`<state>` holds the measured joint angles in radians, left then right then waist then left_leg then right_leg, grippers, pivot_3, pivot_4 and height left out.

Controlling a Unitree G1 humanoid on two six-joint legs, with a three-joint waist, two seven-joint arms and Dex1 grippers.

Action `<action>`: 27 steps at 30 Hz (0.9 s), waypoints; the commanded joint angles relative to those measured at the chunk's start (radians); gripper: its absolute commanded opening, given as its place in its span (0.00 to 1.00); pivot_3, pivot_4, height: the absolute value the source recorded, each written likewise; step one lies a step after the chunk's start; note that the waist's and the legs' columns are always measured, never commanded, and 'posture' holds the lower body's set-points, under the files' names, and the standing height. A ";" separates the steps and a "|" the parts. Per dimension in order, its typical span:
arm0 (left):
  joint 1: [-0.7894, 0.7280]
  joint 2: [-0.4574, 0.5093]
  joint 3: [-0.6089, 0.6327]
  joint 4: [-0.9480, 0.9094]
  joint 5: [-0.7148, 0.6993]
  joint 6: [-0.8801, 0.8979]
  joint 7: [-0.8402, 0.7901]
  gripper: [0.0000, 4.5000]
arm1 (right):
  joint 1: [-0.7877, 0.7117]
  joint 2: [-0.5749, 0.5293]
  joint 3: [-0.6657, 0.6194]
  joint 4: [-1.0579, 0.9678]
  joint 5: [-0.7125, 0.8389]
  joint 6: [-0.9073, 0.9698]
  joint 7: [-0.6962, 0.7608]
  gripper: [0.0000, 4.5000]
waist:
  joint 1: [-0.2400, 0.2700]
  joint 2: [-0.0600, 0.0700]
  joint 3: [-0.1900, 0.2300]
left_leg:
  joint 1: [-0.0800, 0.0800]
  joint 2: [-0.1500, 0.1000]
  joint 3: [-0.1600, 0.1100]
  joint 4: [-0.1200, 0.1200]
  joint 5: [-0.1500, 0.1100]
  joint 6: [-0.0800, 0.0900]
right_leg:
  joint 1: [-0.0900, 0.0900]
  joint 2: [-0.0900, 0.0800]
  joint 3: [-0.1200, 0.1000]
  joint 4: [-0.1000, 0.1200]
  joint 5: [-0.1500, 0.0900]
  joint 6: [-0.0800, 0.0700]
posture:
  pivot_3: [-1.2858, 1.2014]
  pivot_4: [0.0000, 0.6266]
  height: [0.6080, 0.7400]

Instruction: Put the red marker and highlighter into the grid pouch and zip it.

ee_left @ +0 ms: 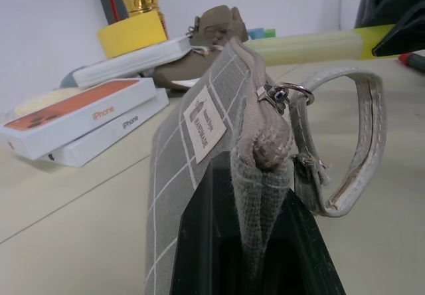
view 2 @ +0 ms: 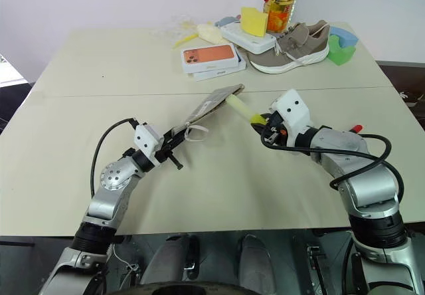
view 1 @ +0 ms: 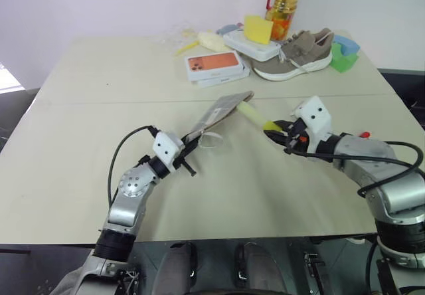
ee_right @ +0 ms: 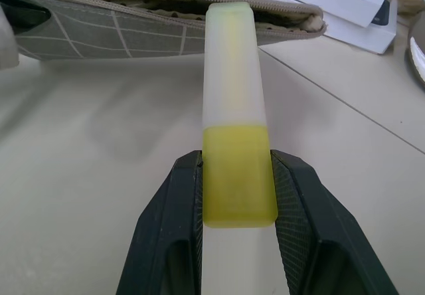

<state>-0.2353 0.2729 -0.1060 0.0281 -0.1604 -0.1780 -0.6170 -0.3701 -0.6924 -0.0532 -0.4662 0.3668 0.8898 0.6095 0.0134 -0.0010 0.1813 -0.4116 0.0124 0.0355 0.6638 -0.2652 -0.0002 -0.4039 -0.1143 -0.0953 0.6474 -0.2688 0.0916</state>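
left hand point(view 1: 188, 157): clamped tight on one end of the grid pouch point(view 1: 219, 113), lifting that end off the counter point(view 1: 99, 175) so the pouch slants up and away, probably to present its mouth to the other arm
grid pouch: zipper edge unzipped along its length in the right wrist view, metal pull point(ee_left: 282, 93) and grey wrist loop point(ee_left: 358, 142) hanging near the gripped end
highlighter point(view 1: 255, 117): held between the pouch and the right arm, pale translucent end touching or just at the open zipper edge, aimed to slide in
right hand point(view 1: 285, 135): fingers narrowed on the highlighter's bright-yellow end, so the long free part leads into the opening
red marker: a small red tip point(view 1: 364, 135) shows by the right forearm; I cannot tell if this is it
judgement: insertion of the highlighter is under way, zipping not yet begun
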 commanded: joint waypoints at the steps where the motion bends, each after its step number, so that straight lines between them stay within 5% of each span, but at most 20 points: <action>1: -0.003 0.013 -0.017 -0.046 -0.001 -0.019 -0.031 0.00 | -0.002 -0.026 -0.006 -0.041 0.010 -0.005 0.014 0.20 | 0.000 0.000 0.000 | 0.000 0.000 0.000 0.000 0.000 0.000 | 0.000 0.000 0.000 0.000 0.000 0.000 | 0.52 0.24 1.00; 27: -0.006 0.168 -0.085 -0.041 -0.005 -0.136 -0.295 0.00 | 0.005 -0.248 0.166 -0.179 0.001 -0.058 0.239 0.20 | 0.000 0.000 0.000 | 0.000 0.000 0.000 0.000 0.000 0.000 | 0.000 0.000 0.000 0.000 0.000 0.000 | 0.52 0.24 1.00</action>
<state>-0.2349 0.4338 -0.1823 0.0316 -0.1419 -0.2902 -0.8864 -0.3375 -0.9240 0.1040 -0.5957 0.3669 0.8554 0.8309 0.0132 -0.0011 0.1814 -0.4116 0.0126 0.0352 0.6640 -0.2652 -0.0002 -0.4039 -0.1142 -0.0953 0.6472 -0.2688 0.0916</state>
